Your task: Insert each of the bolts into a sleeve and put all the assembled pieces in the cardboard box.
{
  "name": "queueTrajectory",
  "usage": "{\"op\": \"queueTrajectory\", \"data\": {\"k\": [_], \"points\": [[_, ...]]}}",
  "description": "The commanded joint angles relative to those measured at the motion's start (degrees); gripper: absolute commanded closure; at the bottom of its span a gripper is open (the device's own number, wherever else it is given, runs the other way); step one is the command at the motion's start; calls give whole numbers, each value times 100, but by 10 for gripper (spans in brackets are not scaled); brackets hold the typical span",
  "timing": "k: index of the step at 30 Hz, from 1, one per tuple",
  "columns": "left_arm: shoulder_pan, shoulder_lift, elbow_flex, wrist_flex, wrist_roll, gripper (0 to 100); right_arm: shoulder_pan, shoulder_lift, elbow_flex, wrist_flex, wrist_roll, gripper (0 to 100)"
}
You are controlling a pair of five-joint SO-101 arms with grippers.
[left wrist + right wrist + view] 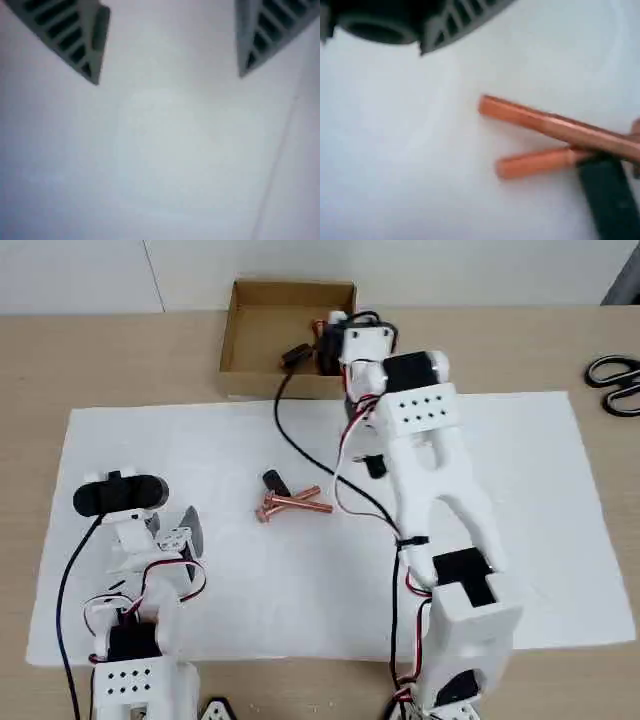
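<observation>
1. We see two copper bolts [300, 502] and a black sleeve [274, 481] lying in a heap on the white paper [200, 440], well short of the cardboard box [232, 340].
2. The right gripper [335, 340] hangs at the box's near wall; it grips another black sleeve.
3. The left gripper [168, 77], farther from the box than the bolts, gapes wide over the paper, holding nothing.
4. We judge much of the job undone: these pieces need joining and boxing.

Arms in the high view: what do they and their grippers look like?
Both the left arm and right arm are white plastic with black motors, perforated panels, thin red and white wires and a black cable. The left gripper has grey fingers with slotted ribs.
</observation>
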Motion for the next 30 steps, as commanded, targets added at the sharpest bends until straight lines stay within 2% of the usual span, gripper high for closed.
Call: {"op": "queueTrajectory", "data": {"k": [1, 6, 13, 19, 30], "points": [[0, -79, -31, -132, 9, 830, 312, -400, 35, 163, 70, 995], [0, -79, -31, -132, 9, 830, 374, -391, 554, -22, 387, 992], [0, -79, -31, -132, 9, 830, 400, -251, 1143, -488, 422, 988], [0, -79, -31, -132, 9, 830, 374, 374, 1187, -514, 422, 875], [0, -79, -31, -132, 9, 830, 374, 611, 1169, -453, 422, 868]]}}
